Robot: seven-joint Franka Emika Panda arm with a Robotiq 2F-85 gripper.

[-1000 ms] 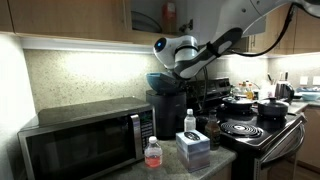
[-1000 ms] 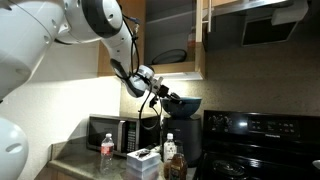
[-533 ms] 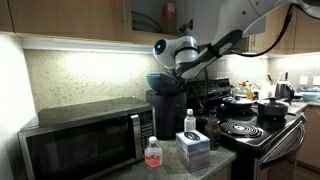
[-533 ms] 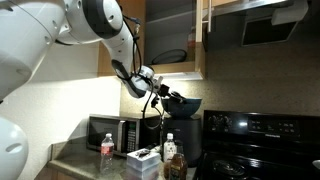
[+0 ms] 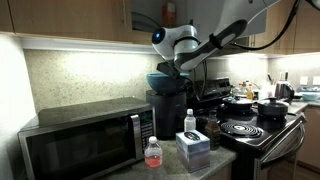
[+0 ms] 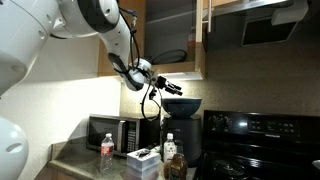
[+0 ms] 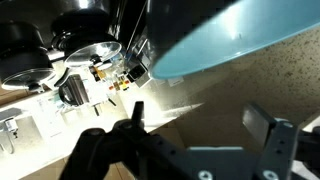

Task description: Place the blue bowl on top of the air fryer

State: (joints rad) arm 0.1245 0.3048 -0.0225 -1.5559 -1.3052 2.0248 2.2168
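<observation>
The blue bowl (image 5: 159,79) rests upright on the flat top of the black air fryer (image 5: 166,112); both show again in an exterior view, bowl (image 6: 186,104) over air fryer (image 6: 178,132). My gripper (image 5: 176,65) hangs just above the bowl's rim, apart from it, also seen from the side (image 6: 172,88). In the wrist view the bowl's (image 7: 230,35) pale blue surface fills the upper right. The gripper (image 7: 200,120) is open, and only the speckled wall shows between its fingers (image 7: 268,126).
A steel-and-black microwave (image 5: 85,140) stands beside the air fryer. A white box (image 5: 193,148) and bottles (image 5: 152,152) sit at the counter's front. Black pots (image 5: 243,102) crowd the stove (image 5: 255,130). Wooden cabinets (image 5: 90,18) hang close overhead.
The gripper has opened and let go of the bowl, then risen a little above it. The bowl stays on the air fryer.
</observation>
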